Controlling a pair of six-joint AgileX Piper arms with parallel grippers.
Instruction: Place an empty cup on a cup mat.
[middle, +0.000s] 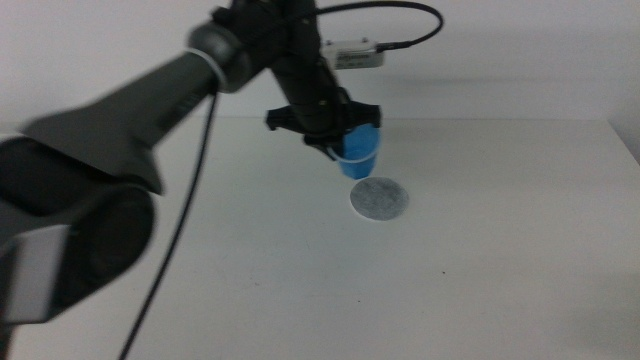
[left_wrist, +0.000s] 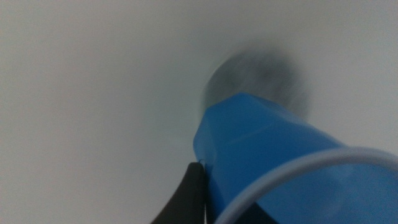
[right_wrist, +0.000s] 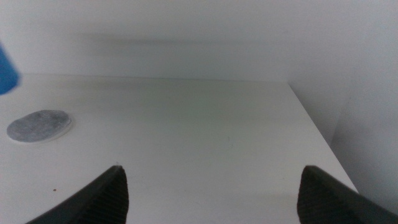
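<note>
White surface (middle: 500, 260) carries the mat (middle: 379, 200). Left gripper (middle: 345, 140) has its fingers closed on the cup (middle: 359, 155), held in the air just beside the mat. Right gripper (right_wrist: 211, 193) waits apart, fingers spread wide, holding nothing. No writing is readable.

Flat white matte table (middle: 500, 250), bare and smooth, with a few tiny dark specks (middle: 441, 270) on its surface. Behind, plain pale wall (middle: 520, 60) meeting the table's far edge.

The left arm (middle: 150, 110) is glossy black with a white band, trailing black cable (middle: 175, 240) and dark hand (middle: 335, 135).
</note>
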